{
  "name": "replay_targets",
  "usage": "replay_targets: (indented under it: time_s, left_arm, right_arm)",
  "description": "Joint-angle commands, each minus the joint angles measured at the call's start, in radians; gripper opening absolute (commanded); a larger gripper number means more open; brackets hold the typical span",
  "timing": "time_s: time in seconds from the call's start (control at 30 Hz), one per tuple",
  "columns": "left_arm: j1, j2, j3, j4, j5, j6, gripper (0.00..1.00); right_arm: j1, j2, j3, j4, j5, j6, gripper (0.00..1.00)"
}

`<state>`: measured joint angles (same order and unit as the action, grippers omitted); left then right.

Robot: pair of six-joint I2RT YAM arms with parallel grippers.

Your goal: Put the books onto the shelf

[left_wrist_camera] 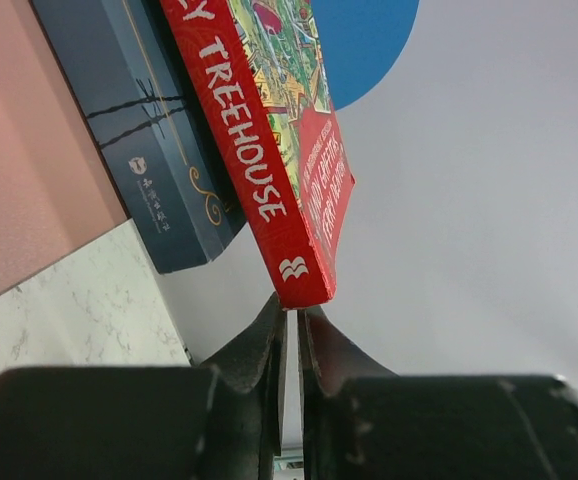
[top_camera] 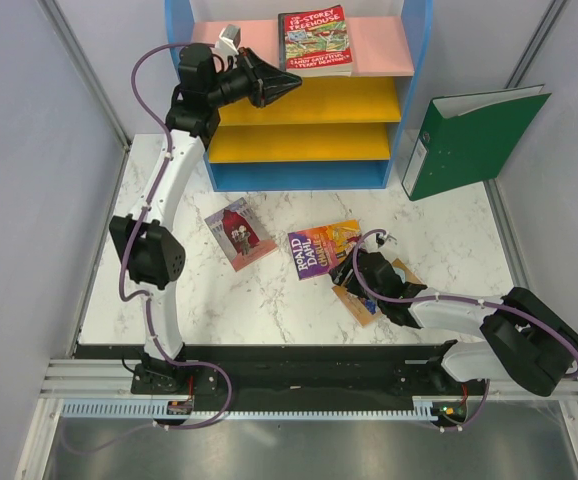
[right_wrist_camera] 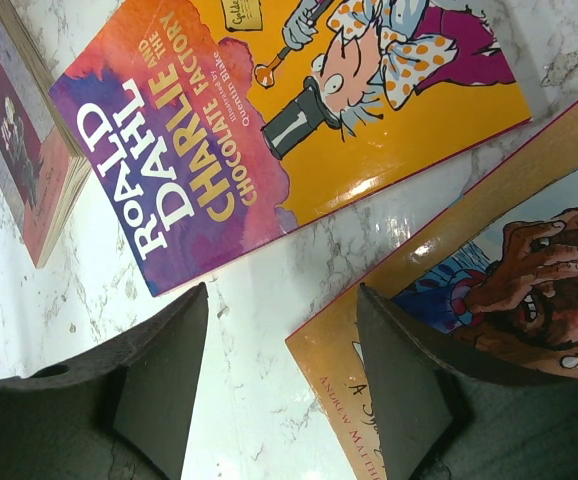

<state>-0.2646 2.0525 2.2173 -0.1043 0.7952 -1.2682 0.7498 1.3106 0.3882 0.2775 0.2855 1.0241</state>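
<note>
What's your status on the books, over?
Left jaws nearly shut, tips at corner of Treehouse book on shelf top. Right jaws open, low over table between Roald Dahl book and orange book. Maroon book also on table. Nothing blocking shelf.

The marble table (top_camera: 269, 300) carries the shelf (top_camera: 299, 176) at its far edge and a binder (top_camera: 474, 140) standing at the far right corner. A maroon book (top_camera: 241, 232), a Dahl book (top_camera: 321, 248) and a tan book (right_wrist_camera: 509, 260) lie mid-table. On the shelf's top board, the Treehouse book (top_camera: 315, 40) rests on a blue book (left_wrist_camera: 154, 150).

Left arm (top_camera: 174, 175) and right arm (top_camera: 449, 315): white links; black joints (purple cables (top_camera: 134, 72) trailing).
</note>
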Motion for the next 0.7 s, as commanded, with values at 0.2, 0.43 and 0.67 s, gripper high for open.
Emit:
replay_targets:
  time_s: [0.2,0.43,0.67]
  left_arm:
    - [0.001,0.049,0.067,0.029,-0.013,-0.066,0.14]
    - [-0.002,0.012,0.024,0.035,0.035,0.002,0.22]
    - [-0.013,-0.144,-0.216,0.04,0.065,0.108,0.39]
  right_arm:
    - [0.002,0.015,0.024,-0.011,-0.012,-0.01,0.68]
    - [0.002,0.016,0.024,-0.011,-0.011,-0.01,0.69]
    - [0.002,0.015,0.024,-0.009,-0.011,-0.01,0.69]
